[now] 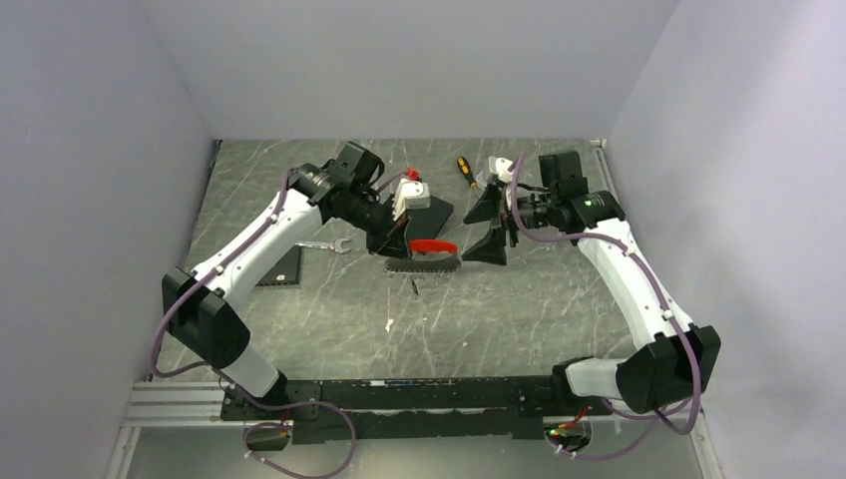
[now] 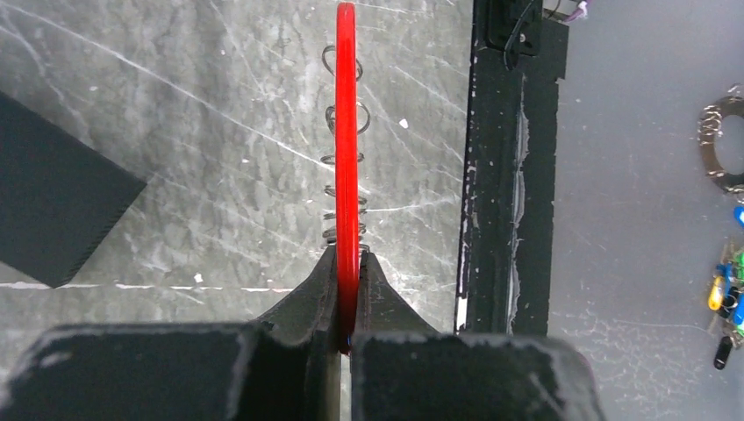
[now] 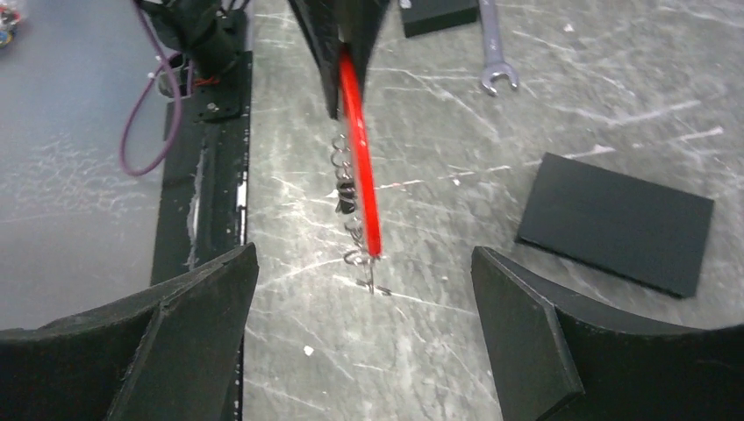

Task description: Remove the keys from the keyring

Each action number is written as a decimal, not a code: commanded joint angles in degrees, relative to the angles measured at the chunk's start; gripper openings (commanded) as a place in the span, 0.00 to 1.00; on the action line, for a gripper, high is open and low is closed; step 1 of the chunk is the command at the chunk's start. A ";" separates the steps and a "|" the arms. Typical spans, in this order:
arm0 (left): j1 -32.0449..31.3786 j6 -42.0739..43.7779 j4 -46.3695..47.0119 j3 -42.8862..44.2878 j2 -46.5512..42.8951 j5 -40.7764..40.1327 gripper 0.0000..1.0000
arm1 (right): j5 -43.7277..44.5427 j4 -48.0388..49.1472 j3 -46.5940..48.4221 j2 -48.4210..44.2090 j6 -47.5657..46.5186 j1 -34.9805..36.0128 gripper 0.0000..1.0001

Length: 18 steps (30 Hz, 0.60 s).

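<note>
- Grey marbled table: our left gripper [image 2: 348, 256] pinches the red keyring [image 2: 346, 132], held above the table's middle.
- Our right gripper [image 3: 364, 254] gapes, facing the red part's free end.
- Next, we judge: grip that end and work off the keys, which are too small to locate.

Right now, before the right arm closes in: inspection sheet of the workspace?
Surface: grey marbled table, scratched, with white flecks.
Job's things: keyring, red part edge-on with a coiled wire part beside it, apparently off the table; keys too small to tell.
Clutter: wrench, screwdriver, black pad, black box.
Grippers: left gripper shut on the keyring's red part; right gripper open, facing the ring, not touching it.
Cables: purple cables along both arms, none on the ring.
Surroundings: plain grey walls on three sides.
</note>
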 commanded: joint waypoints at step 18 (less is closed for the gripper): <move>0.23 1.38 -1.93 2.40 0.17 9.48 0.00 | 2.80 0.57 0.77 3.70 2.35 11.11 0.51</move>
